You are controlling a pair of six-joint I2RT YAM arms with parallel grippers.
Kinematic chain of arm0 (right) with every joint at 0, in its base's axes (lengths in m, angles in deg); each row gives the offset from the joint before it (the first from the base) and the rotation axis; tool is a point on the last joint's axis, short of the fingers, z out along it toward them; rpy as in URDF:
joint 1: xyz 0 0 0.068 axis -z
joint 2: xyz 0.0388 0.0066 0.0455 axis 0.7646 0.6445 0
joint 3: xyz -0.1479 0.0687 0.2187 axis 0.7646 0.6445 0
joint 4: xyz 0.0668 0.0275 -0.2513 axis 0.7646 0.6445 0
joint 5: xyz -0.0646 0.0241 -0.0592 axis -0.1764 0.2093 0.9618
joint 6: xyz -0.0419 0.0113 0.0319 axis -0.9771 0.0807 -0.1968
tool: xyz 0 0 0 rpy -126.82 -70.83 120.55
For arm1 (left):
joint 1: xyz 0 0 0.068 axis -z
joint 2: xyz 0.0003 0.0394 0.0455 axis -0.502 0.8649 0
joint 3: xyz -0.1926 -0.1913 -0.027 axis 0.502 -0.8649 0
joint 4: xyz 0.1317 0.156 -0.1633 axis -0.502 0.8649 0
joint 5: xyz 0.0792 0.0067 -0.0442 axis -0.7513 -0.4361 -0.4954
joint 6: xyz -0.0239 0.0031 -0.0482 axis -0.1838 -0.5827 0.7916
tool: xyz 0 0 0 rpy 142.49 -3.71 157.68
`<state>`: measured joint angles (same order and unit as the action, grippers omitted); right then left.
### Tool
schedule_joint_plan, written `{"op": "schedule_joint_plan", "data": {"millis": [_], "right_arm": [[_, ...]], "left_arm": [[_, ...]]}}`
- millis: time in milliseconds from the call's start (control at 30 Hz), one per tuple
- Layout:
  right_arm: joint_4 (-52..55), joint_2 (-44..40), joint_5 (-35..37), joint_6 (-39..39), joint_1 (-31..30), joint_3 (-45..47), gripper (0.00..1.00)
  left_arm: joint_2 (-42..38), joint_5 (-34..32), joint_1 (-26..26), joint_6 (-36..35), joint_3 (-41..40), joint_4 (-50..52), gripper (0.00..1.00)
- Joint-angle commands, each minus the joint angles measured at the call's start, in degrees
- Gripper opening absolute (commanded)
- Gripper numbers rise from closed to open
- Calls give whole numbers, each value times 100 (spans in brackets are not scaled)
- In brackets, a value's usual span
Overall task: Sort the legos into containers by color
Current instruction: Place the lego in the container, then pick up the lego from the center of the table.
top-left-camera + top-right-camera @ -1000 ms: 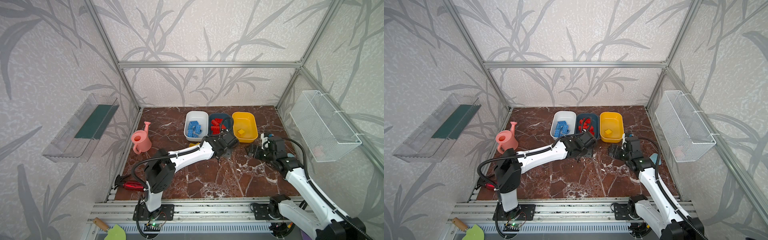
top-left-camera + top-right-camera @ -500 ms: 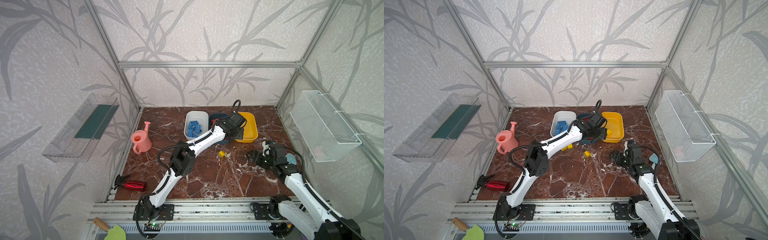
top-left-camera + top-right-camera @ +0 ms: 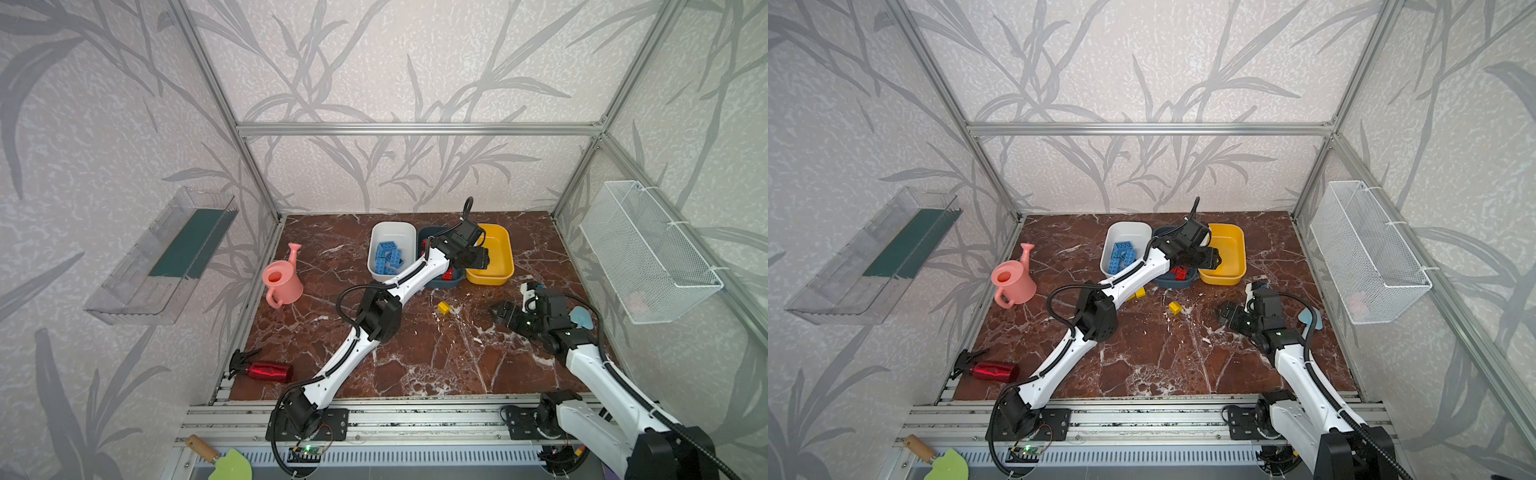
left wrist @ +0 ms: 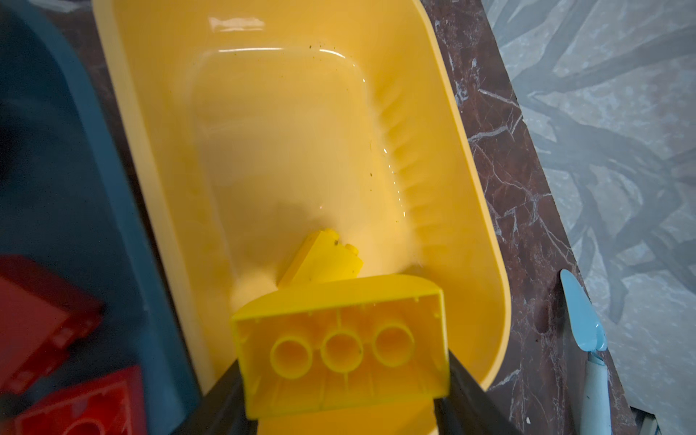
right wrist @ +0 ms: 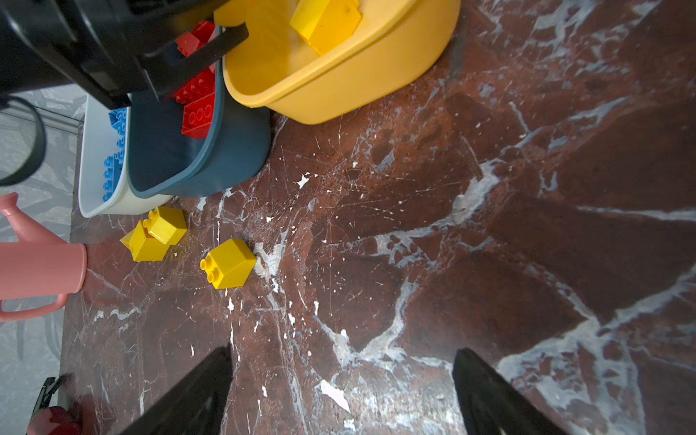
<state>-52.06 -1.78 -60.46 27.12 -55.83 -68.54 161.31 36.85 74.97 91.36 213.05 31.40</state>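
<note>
- Left gripper [image 4: 344, 380] is clamped on a yellow 2x4 brick [image 4: 341, 350], jaws on its two short ends, hollow underside toward the wrist camera.
- The brick hangs over the yellow tub [image 4: 444, 150], at the end nearest the robot and close to that end's wall. One yellow brick [image 4: 324, 260] already lies tilted on the tub floor just beyond it.
- Height above the floor: cannot judge, as the gripper body hides the brick in both top views.
- Right gripper [image 5: 339, 395] is spread wide and empty over the bare marble table [image 5: 489, 226], well apart from the tubs.
- Left to sort, as I read it: one loose yellow brick [image 5: 228, 263] in the open, and a pair of yellow bricks [image 5: 154, 235] touching each other just beside the white tub [image 5: 90, 180]. Blue bricks [image 3: 388, 257] are in the white tub, red bricks [image 5: 197, 109] in the dark teal tub [image 5: 211, 162].
- Risk 1: released this near the end wall, the brick may strike the rim or the tilted brick and hop out, or land among the reds, since the teal tub sits just beside.
- Risk 2: the left forearm lies across the teal tub, so a low pull-back could catch its rim and drag it.
- Risk 3: the pair sits close under the left arm, so a right-arm reach there risks the arms meeting.
</note>
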Motion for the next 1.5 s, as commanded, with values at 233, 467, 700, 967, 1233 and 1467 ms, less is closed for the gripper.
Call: {"op": "schedule_joint_plan", "data": {"millis": [233,467,700,967,1233,1467], "right_arm": [[-229,52,-15,-28,-160,15,92],[-115,34,79,-106,-277,-82,92],[327,340,942,-388,-1213,-636,94],[468,1471,1282,-768,-2165,-1495,96],[679,3013,1233,-1395,-2666,-2567,92],[1040,3997,1432,-1675,-2870,-3323,81]], "left_arm": [[41,238,-54,1,354,-245,76],[-272,102,-70,-67,362,-145,81],[-1373,-206,-81,-398,-195,382,81],[-3812,-893,-96,-436,-3366,-585,81],[-5814,-1812,-116,-81,-5918,-801,81],[-7258,-2457,-110,305,-7946,-862,80]]}}
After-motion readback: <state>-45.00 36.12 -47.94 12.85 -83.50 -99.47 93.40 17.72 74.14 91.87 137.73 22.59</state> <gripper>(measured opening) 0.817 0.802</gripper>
